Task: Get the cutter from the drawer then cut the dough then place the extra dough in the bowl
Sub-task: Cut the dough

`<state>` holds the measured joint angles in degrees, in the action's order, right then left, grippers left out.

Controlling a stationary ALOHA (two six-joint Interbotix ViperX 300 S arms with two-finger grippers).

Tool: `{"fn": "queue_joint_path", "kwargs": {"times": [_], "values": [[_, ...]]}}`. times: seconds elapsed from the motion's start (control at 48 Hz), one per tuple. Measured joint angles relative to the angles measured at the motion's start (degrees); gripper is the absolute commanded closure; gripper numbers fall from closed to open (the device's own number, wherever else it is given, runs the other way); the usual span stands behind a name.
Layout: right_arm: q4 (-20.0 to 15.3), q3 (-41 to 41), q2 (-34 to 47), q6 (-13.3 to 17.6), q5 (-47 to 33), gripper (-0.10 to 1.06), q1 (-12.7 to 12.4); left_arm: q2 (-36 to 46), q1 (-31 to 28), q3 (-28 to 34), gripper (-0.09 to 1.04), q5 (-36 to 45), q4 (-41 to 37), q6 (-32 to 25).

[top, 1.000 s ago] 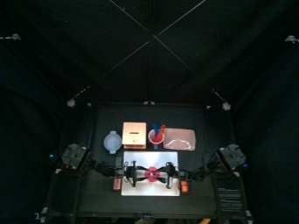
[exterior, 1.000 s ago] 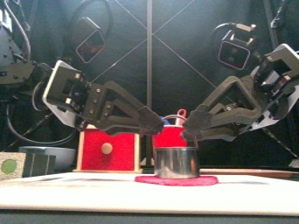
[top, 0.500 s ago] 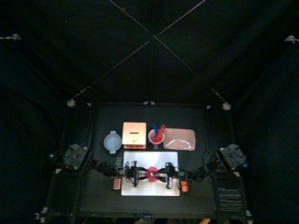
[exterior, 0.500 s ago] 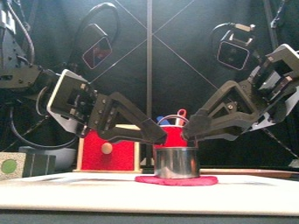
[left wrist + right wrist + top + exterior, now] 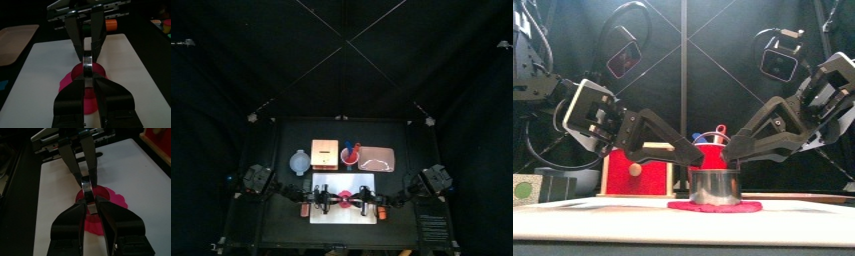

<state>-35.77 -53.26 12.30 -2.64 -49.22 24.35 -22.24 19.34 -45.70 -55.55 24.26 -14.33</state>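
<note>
The round metal cutter [image 5: 715,186] stands on the flat pink dough [image 5: 714,207], in the middle of the white cutting board [image 5: 607,214]. Both arms lean in over it from opposite sides. My left gripper [image 5: 698,161] and my right gripper [image 5: 734,157] meet at the cutter's top. In the left wrist view the jaws of the left gripper [image 5: 87,76] are pinched on the thin metal rim [image 5: 87,64], with dough [image 5: 71,81] beneath. The right gripper [image 5: 88,201] pinches the opposite side of the rim [image 5: 85,182] over the dough [image 5: 112,203].
Behind the board stand the wooden box with its red drawer front [image 5: 640,170], the red cup of toy knives [image 5: 711,153] and the blue-grey bowl [image 5: 299,162]. The pink tray [image 5: 376,157] lies at the back right.
The left arm has sunk and shifted slightly toward the cutter. The cutter, the dough and the right arm stay where they were.
</note>
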Motion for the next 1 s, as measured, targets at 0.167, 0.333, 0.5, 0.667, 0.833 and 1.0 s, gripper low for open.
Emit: {"fn": "queue_joint_path", "kwargs": {"times": [0.167, 0.333, 0.5, 0.667, 0.833, 1.0], "values": [[-0.4, 0.0, 0.0, 0.0, 1.5, 0.39, -0.4, 0.1, 0.0, 0.0, 0.5, 0.1, 0.1, 0.0], [-0.7, 0.2, 0.1, 0.0, 2.9, 0.45, -0.9, 0.1, 0.0, 0.0, 0.51, 0.7, 0.1, 0.1], [-0.9, 0.3, 0.2, 0.0, 3.7, 0.5, -1.0, 0.2, -0.1, 0.1, 0.51, 2.5, 0.1, 0.1], [-1.1, 0.3, 0.4, 0.0, 4.7, 0.5, -1.2, 0.2, -0.2, 0.1, 0.51, 3.1, 0.1, 0.2], [-1.8, 0.5, 0.8, -0.1, 6.6, 0.5, -1.7, -0.4, -0.2, 0.2, 0.51, 3.0, 0.4, 0.3], [-2.0, 0.6, 1.5, -0.1, 7.5, 0.51, -1.8, -0.9, -0.1, 0.2, 0.51, 3.0, 0.4, 1.1]]}}
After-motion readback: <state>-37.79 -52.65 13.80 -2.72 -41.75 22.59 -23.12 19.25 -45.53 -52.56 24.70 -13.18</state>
